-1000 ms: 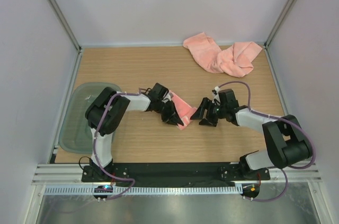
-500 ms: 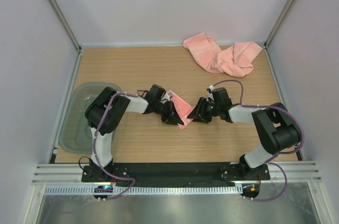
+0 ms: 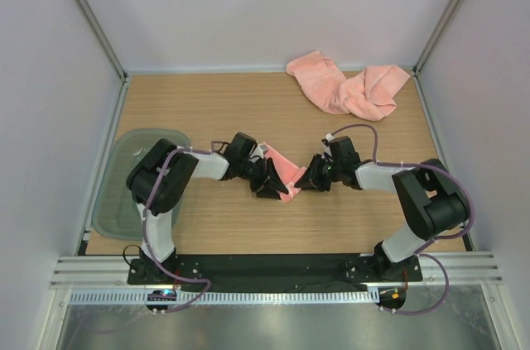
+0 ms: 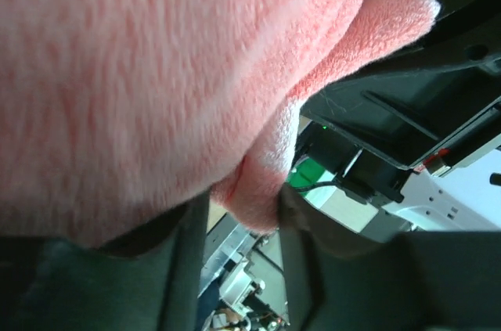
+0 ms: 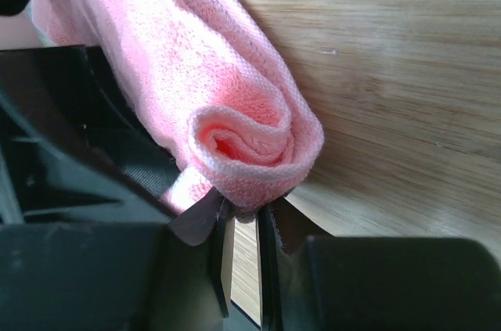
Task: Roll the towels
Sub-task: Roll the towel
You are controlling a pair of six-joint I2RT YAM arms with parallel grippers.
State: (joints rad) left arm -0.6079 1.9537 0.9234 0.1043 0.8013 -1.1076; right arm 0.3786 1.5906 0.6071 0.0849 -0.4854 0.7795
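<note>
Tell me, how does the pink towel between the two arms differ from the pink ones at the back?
The rolled towel is wound tight, its spiral end plain in the right wrist view; the loose towels lie crumpled. The rolled towel is pinched by the right gripper; the loose towels are untouched. The rolled towel sits in the middle; the loose towels lie in the far right corner. Both are salmon-pink terry.

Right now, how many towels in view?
3. Rolled towel mid-table, pinched by right tool; crumpled towel and bunched towel heaped together at the far right corner. Heap may hide more.
</note>
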